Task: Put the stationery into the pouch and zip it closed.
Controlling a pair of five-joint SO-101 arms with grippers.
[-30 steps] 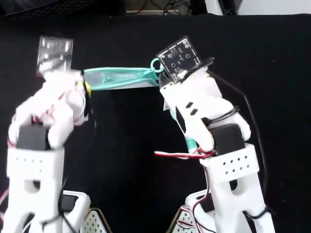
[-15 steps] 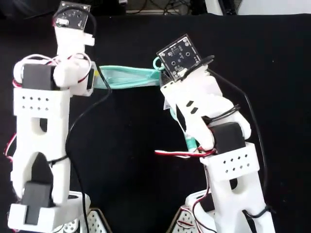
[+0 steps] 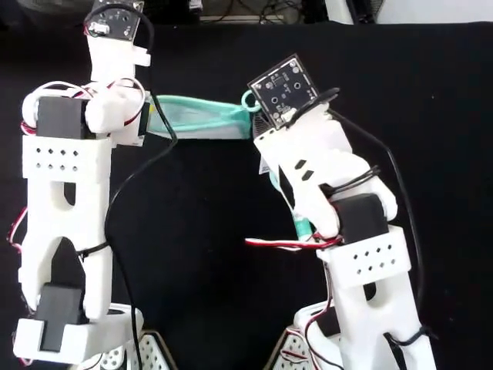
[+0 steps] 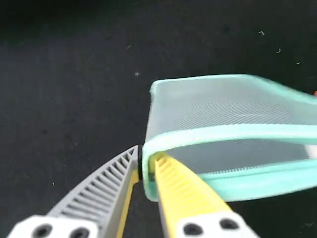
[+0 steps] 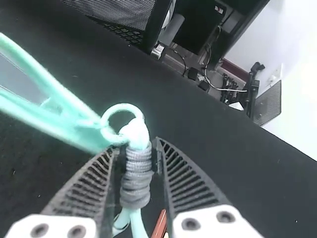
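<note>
The left hand (image 4: 146, 161) is clenched on one end of the mint-green pouch (image 3: 200, 122). The right hand (image 5: 136, 148) is clenched on the grey-wrapped pull cord (image 5: 134, 171) at the other end. The pouch is stretched between them over the black desk (image 3: 431, 116).

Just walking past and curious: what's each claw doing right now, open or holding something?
Left gripper: closed on the end of the mint-green mesh pouch.
Right gripper: closed on the grey cord of the pouch's zipper pull.
</note>
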